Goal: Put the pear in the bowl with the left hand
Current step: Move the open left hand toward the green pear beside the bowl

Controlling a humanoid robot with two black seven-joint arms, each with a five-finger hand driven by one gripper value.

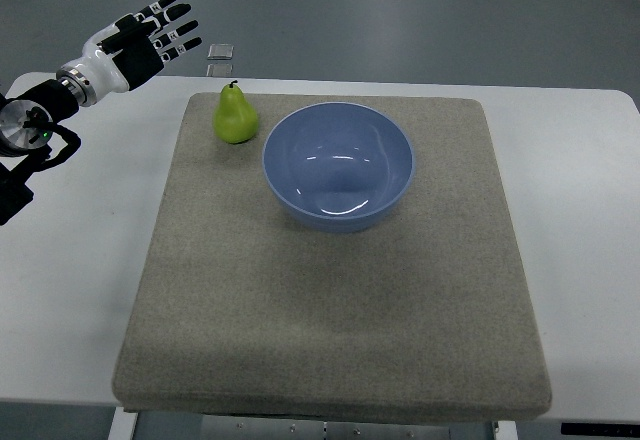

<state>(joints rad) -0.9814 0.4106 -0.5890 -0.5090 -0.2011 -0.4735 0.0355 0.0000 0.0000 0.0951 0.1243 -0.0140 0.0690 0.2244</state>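
Hovering left robot hand (150, 32), fingers spread, holding nothing; 1 pear (235, 116) upright beside 1 bowl (338, 165) on 1 mat (330, 310).

Open white tabletop (110, 260) and bare grey felt mat (330, 310) lay left of the upright green pear (236, 116); the blue plastic bowl (338, 165) crowded its right side.

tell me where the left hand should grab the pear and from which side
Grip the pear around its wide lower body, coming from the left and above. It stands upright with its stem up, and the bowl crowds its right side. The open left hand is already up-left of it.
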